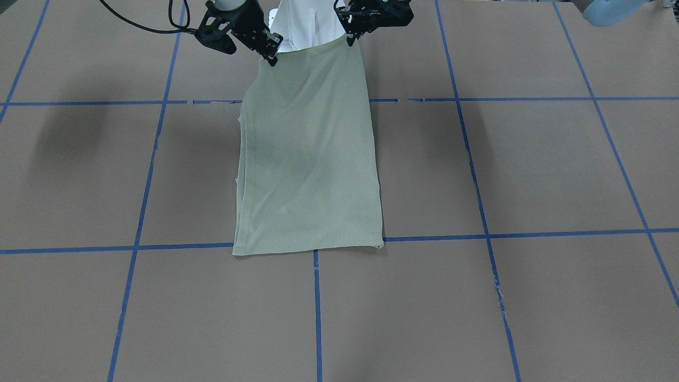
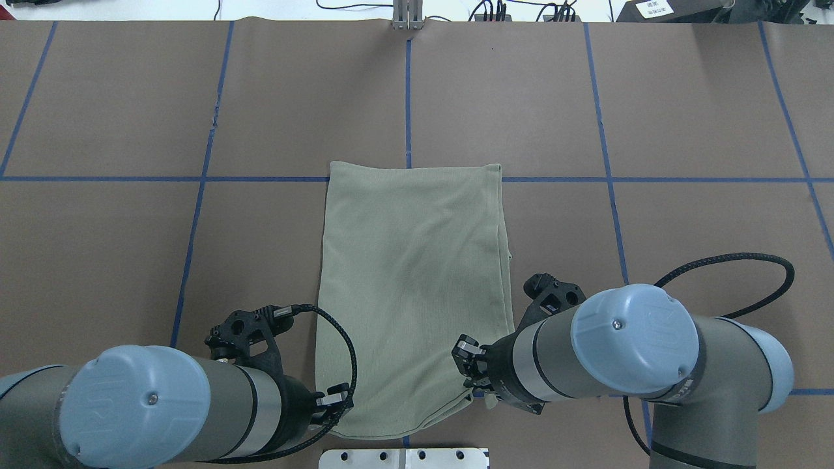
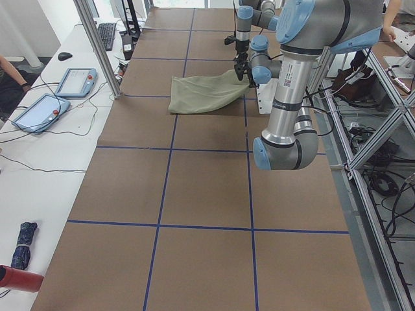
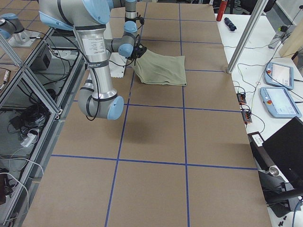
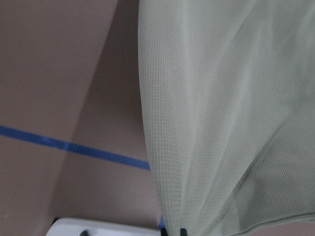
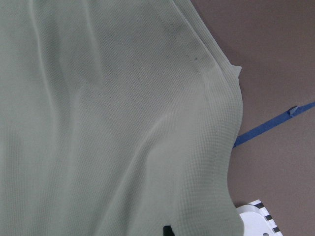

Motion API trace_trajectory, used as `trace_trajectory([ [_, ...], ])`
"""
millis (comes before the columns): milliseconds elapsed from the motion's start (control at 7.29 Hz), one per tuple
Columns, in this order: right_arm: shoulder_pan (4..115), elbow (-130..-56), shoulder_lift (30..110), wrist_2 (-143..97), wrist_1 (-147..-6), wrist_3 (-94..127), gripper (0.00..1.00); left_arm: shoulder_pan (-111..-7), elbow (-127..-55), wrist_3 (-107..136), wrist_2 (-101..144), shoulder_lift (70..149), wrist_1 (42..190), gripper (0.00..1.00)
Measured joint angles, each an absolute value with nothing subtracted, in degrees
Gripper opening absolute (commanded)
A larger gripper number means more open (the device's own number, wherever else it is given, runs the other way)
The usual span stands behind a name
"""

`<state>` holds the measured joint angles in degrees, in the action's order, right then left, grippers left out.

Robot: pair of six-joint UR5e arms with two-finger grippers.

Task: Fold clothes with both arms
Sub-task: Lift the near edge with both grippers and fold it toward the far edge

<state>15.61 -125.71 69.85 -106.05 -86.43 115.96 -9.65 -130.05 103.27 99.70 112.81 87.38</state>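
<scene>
I have the green shirt [image 2: 410, 273] lying as a long, narrow panel mid-desk [image 2: 684, 117], its long axis running straight away from the robot, with the far end flat and the near end raised off the surface. The left gripper [image 1: 350, 38] and right gripper [image 1: 271, 55] each have their jaws closed on one near corner, so the whole length of cloth lies forward of both and neither is nearer to it. I judge the next move is to carry the near edge forward along that axis to the far edge, keeping both corners level so the fold lands square.
</scene>
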Motion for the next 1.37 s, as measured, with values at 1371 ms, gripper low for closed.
trace_trajectory([
  [1371,36.04,-94.56,53.81,-107.22,-76.24,103.85,0.00,-32.94,-98.38,90.45,100.23,125.33,108.62,0.00],
])
